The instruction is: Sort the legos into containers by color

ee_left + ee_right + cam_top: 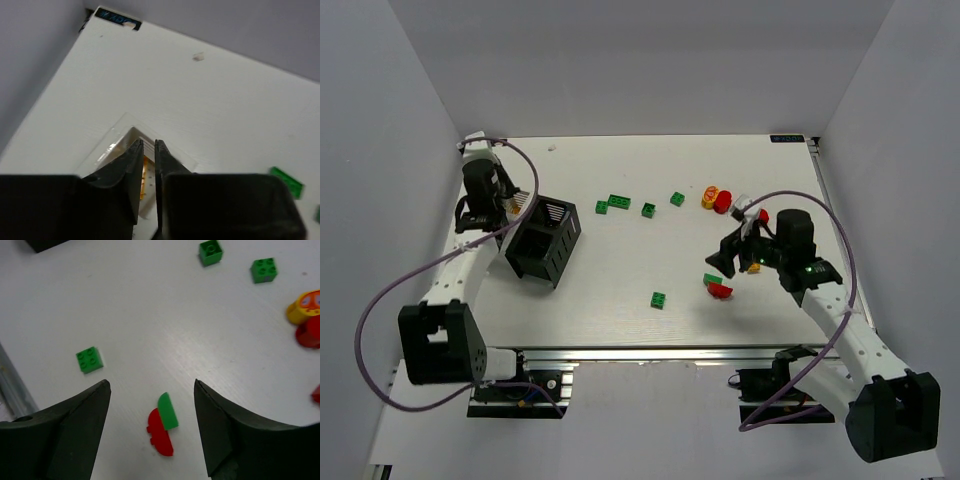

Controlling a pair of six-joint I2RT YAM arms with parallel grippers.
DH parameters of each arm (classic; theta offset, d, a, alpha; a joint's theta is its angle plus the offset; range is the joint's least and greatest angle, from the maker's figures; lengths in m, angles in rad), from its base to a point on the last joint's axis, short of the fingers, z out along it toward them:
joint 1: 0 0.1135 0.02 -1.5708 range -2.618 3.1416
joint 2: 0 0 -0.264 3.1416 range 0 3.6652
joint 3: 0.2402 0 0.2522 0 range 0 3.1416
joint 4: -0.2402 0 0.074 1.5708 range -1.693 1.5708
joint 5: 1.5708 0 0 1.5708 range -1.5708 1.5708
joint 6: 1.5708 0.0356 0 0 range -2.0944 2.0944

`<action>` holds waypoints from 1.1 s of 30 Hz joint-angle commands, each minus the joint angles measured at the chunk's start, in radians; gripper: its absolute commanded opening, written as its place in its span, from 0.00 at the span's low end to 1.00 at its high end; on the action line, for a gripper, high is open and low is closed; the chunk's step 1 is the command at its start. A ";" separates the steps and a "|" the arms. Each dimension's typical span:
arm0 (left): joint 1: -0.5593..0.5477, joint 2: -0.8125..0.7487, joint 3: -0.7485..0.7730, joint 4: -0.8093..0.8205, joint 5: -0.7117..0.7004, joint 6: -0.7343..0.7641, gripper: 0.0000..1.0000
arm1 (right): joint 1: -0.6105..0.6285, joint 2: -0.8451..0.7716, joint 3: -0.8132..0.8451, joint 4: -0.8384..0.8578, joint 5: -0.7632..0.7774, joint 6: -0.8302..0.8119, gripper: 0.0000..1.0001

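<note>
My left gripper [512,207] [148,142] is shut with nothing between its fingers, just above a white container [525,200] [119,136] at the far left. A yellow-orange lego [145,167] lies inside that container. A black slotted container [546,240] stands right beside it. My right gripper [725,266] [150,383] is open above the table. Its jaws are well above a green half-round lego [168,411] [712,279] lying against a red half-round lego [160,434] [720,290]. Neither finger touches them.
Green legos lie scattered mid-table [618,203] [648,209] [677,198] [658,299] [90,360]. A yellow lego [710,196] [301,308] and a red one [723,203] [309,333] sit at the back right. White walls close in the table on three sides.
</note>
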 commanded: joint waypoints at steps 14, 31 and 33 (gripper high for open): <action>-0.089 -0.387 -0.120 -0.351 0.449 -0.296 0.73 | -0.078 0.307 0.302 0.063 0.337 0.310 0.79; -0.091 -0.553 -0.193 -0.443 0.583 -0.353 0.75 | -0.148 0.922 0.831 -0.256 0.061 -0.466 0.89; -0.091 -0.556 -0.184 -0.453 0.583 -0.349 0.75 | -0.148 0.955 0.856 -0.257 0.054 -0.481 0.89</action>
